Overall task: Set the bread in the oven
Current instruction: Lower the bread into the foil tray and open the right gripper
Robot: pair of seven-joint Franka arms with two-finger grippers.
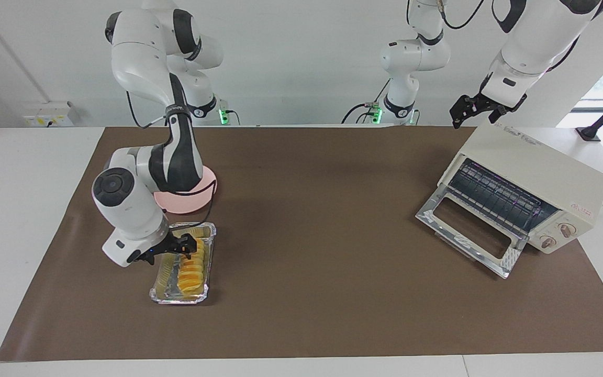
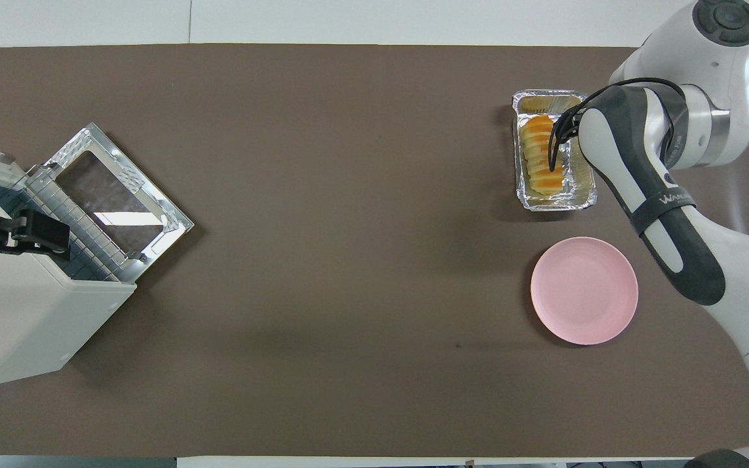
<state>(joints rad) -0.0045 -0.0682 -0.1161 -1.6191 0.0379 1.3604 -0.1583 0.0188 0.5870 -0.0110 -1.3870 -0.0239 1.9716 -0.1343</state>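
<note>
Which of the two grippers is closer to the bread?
The right gripper: it is down at the bread in the foil tray. The left gripper waits over the oven, at the table's other end.

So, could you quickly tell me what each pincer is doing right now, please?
Right pincer: down at the bread in the foil tray; open.
Left pincer: waiting above the oven, holding nothing; fingers open.

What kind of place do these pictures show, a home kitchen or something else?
Probably a robotics lab staged as a kitchen. Two arms are mounted at a table under a plain brown mat; only an oven, a foil tray of bread and a pink plate stand there.
</note>
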